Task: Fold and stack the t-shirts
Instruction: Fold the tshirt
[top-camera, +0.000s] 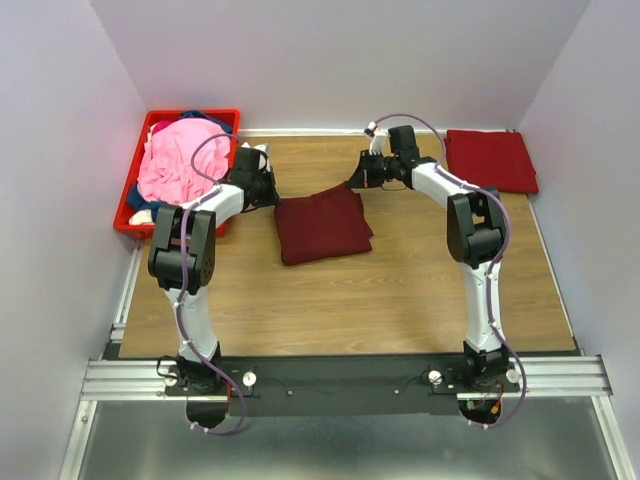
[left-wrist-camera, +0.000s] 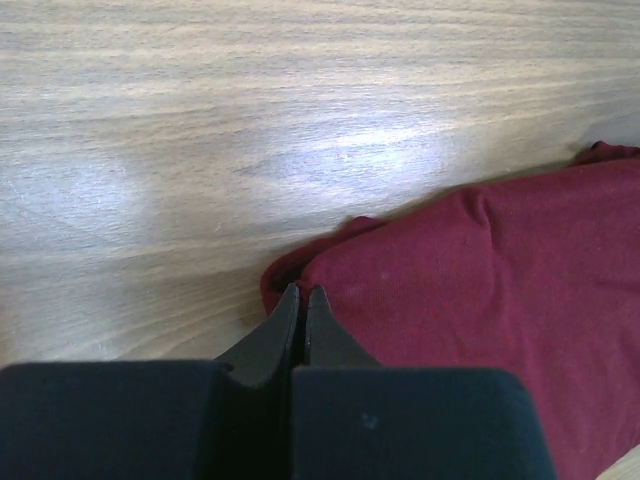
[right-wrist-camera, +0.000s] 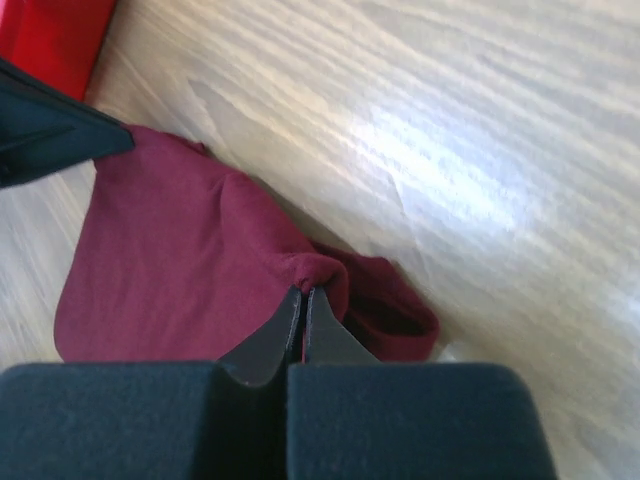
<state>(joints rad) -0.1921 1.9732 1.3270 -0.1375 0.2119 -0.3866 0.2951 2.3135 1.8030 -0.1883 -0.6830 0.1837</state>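
**Inventory: counter, two arms, t-shirts**

1. Maroon t-shirt (top-camera: 322, 225). It lies folded into a rough square at the middle of the wood-grain counter (top-camera: 400, 290), between the two arms. The far right corner is bunched and lifted. A loose fold sticks out beside that corner in the right wrist view.

2. Left end effector (left-wrist-camera: 303, 292). It reaches to the left far corner of the maroon t-shirt. The fingers are pressed together with no gap between them, and the tips sit right at the cloth's edge. From here I cannot tell whether any cloth is caught between them.

3. Right end effector (right-wrist-camera: 304, 292). It is at the far right corner of the same shirt. The fingers are closed tight, and a pucker of maroon cloth is pinched up at the tips.

4. Dark red t-shirt (top-camera: 490, 160). It is folded flat at the far right corner of the counter, well apart from the maroon one. Neither arm touches it.

5. Pink t-shirt (top-camera: 180, 165). It is crumpled and heaped high in the red crate (top-camera: 190, 114), and it spills above the rim.

6. The red crate stands at the far left corner of the counter, close behind the left arm's elbow.
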